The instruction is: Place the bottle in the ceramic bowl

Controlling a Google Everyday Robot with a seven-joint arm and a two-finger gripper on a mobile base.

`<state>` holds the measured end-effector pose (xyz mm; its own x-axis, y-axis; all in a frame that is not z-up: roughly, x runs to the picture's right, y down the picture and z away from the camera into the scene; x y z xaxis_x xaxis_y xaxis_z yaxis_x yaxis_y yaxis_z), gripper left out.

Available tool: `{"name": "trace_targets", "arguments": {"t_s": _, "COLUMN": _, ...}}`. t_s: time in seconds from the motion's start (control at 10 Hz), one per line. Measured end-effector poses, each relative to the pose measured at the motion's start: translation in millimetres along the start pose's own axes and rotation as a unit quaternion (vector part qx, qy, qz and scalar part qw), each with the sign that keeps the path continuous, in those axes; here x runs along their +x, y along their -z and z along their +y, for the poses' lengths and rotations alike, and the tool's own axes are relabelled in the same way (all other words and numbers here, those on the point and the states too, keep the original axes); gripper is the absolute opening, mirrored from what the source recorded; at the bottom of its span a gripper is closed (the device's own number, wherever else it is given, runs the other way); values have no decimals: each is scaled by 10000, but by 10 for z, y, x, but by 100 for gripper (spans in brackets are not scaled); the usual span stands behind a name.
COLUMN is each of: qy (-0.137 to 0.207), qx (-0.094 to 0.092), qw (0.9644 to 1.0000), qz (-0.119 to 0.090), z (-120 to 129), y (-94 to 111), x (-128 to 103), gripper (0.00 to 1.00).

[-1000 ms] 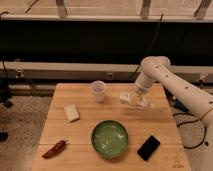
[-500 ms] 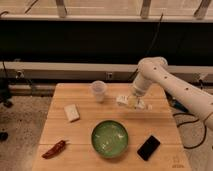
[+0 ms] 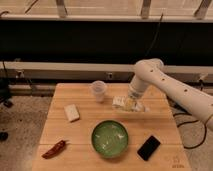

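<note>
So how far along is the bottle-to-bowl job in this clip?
Partway. Done: the gripper is down at the bottle, which lies on its side just right of the table's centre, near the plastic cup. In hand: apparently the grasp or carry; whether the bottle is lifted is unclear. Left: moving it over the green ceramic bowl, which sits near the front edge with nothing in it, and releasing it there.

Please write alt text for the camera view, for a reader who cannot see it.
A white robot arm's end effector is at a bottle, behind a green bowl on a wooden table. Also there: cup, white block, phone, red pepper.
</note>
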<state>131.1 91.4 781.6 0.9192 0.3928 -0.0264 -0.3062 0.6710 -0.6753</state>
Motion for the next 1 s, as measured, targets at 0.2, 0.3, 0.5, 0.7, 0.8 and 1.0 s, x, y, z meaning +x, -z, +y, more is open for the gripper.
{"name": "trace_targets", "arguments": {"t_s": 0.2, "qy": 39, "qx": -2, "qw": 10000, "qz": 6, "z": 65, "y": -19, "x": -56, "gripper": 0}}
{"name": "trace_targets", "arguments": {"t_s": 0.3, "qy": 53, "qx": -7, "qw": 10000, "qz": 13, "z": 125, "y": -35, "x": -84, "gripper": 0}}
{"name": "trace_targets", "arguments": {"t_s": 0.5, "qy": 87, "qx": -10, "qw": 10000, "qz": 16, "z": 180, "y": -53, "x": -128, "gripper": 0}}
{"name": "trace_targets", "arguments": {"t_s": 0.7, "qy": 99, "qx": -14, "qw": 9999, "qz": 41, "z": 268, "y": -73, "x": -114, "gripper": 0}}
{"name": "trace_targets", "arguments": {"t_s": 0.8, "qy": 118, "qx": -14, "qw": 9999, "qz": 49, "z": 298, "y": -84, "x": -137, "gripper": 0}}
{"name": "trace_targets", "arguments": {"t_s": 1.0, "qy": 158, "qx": -7, "qw": 9998, "qz": 80, "z": 370, "y": -112, "x": -170, "gripper": 0}}
